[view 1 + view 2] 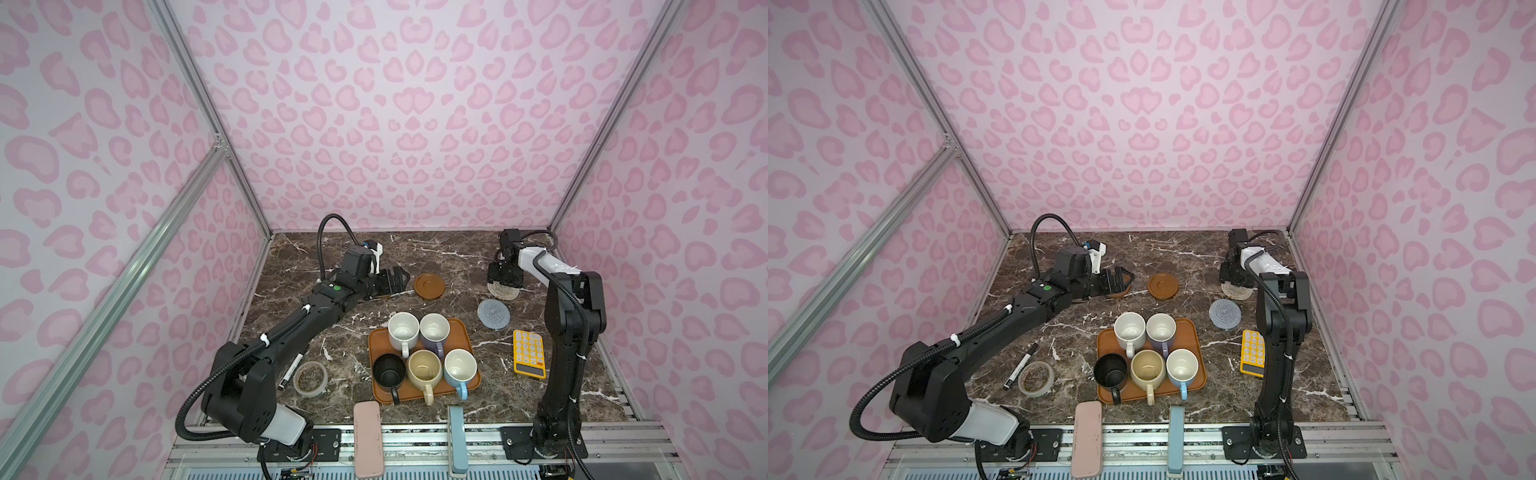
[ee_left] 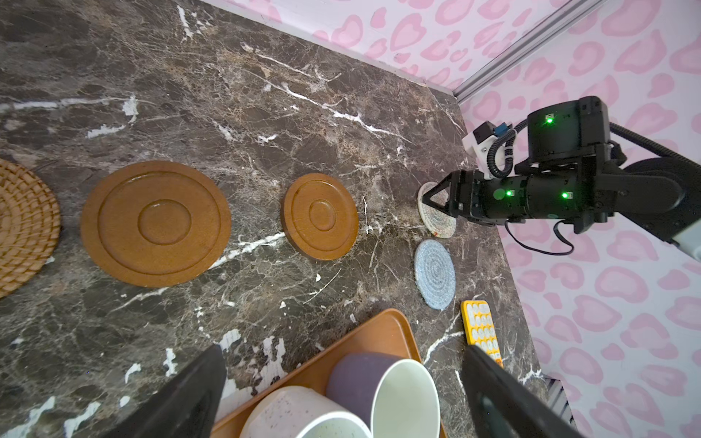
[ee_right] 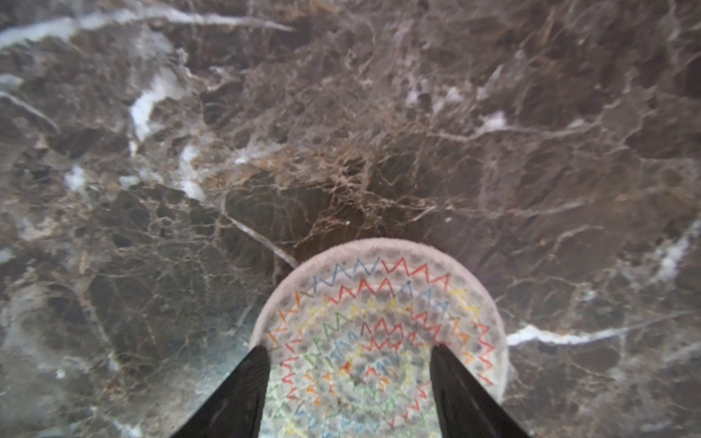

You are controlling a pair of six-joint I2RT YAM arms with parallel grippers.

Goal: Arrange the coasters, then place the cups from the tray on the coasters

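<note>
The right end effector (image 3: 349,347) stands part-open with its tips on the face of the beige-pink woven coaster (image 3: 379,288), which lies flat at the counter's far right; nothing is grasped. The soft weave could bunch or skid instead of lifting, and so nudge the grey-blue woven coaster (image 1: 493,314) nearby. The left end effector (image 1: 399,279) hangs released. The dark veined marble counter (image 1: 332,257) looks slick. Pink leopard-print walls (image 1: 395,124) enclose it.

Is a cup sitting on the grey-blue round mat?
No, the grey-blue coaster lies bare, and all five cups stand on the tray.
</note>
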